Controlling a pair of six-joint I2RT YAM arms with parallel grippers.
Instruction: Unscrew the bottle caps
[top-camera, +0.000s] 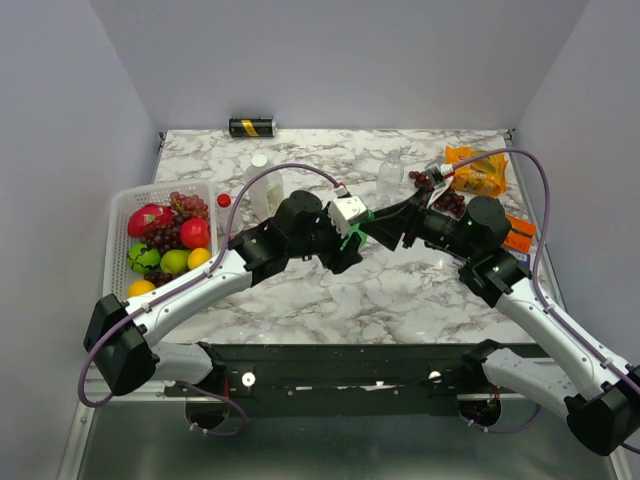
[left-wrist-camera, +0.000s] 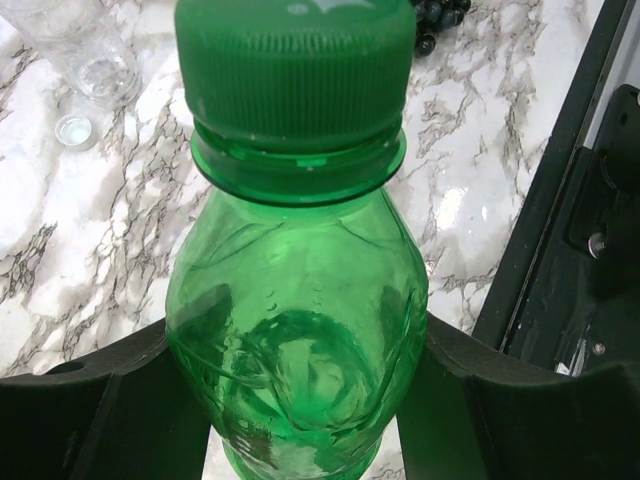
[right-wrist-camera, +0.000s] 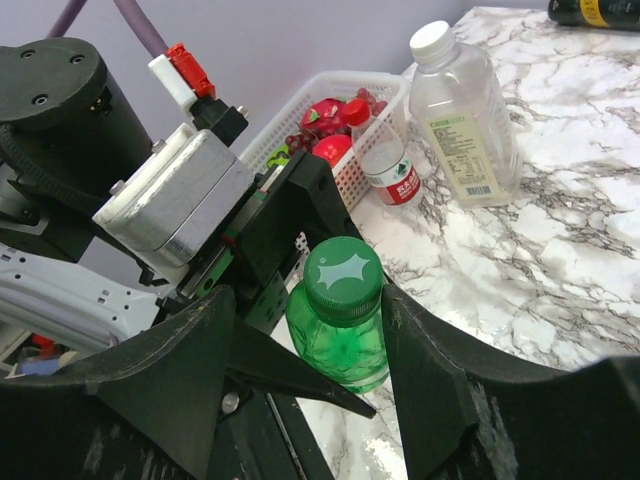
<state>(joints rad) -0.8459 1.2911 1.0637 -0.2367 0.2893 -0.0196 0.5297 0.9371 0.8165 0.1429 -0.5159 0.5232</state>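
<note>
Left arm (top-camera: 190, 290): white links, black joints | right arm (top-camera: 545, 320): same | purple cables (top-camera: 290, 167) | left wrist: silver block (right-wrist-camera: 170, 195), red connector (right-wrist-camera: 185, 65) | right gripper (right-wrist-camera: 310, 300): black wedge fingers (right-wrist-camera: 170, 370)

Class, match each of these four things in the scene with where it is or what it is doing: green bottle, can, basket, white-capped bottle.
1 green bottle
2 can
3 basket
4 white-capped bottle

A lies on its side at the table's far edge
B holds fruit
C stands upright near the basket
D clamped in the left gripper

Pairs: 1-D, 2-A, 3-B, 4-C
</note>
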